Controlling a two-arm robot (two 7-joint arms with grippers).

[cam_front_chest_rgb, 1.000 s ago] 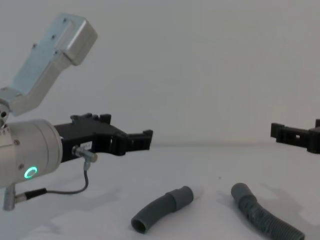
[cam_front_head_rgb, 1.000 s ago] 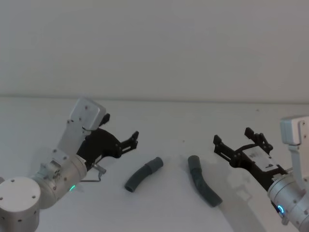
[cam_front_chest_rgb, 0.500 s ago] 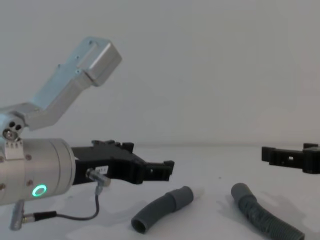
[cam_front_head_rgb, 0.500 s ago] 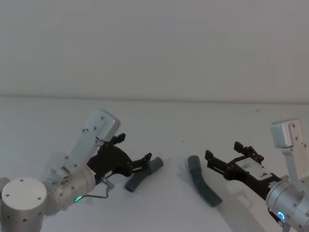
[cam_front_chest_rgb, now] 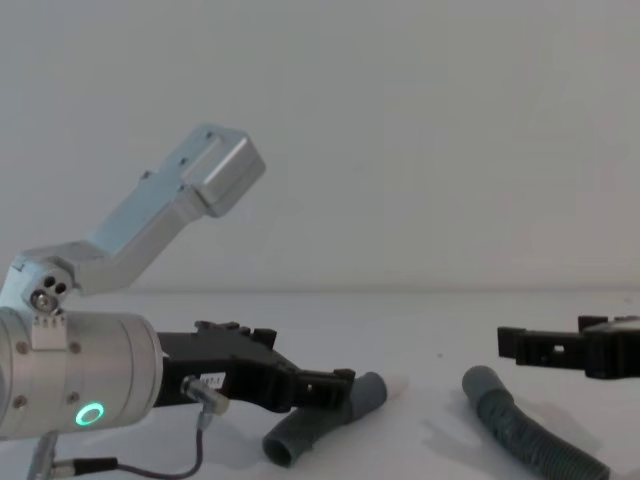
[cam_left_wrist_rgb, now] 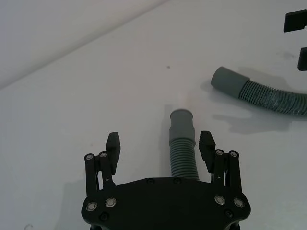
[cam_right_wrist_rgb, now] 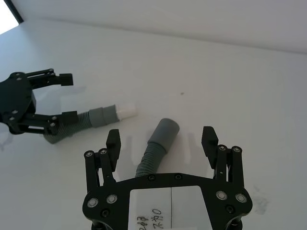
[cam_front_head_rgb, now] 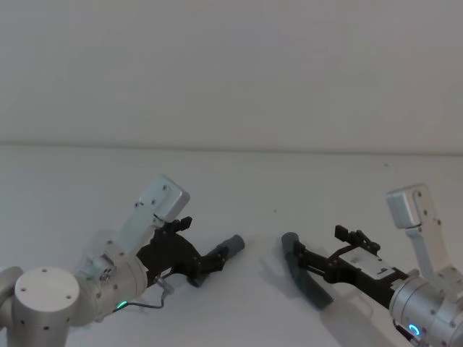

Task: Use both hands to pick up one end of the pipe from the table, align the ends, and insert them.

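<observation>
Lab-like setup: white table (cam_front_head_rgb: 239, 181) (plain grey wall (cam_front_head_rgb: 231, 65)).

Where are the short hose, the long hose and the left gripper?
Short hose (cam_left_wrist_rgb: 182, 125), left wrist view, on its cuff.
Long hose (cam_right_wrist_rgb: 163, 131), right wrist view, on its cuff.
Left gripper (cam_left_wrist_rgb: 159, 140), left wrist view, midway between its fingertips.

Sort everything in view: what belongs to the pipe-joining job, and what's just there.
Job:
left end effector, open
right end effector, open
short hose piece
longer hose piece
table

Just there:
wall
dark speck on the table
</observation>
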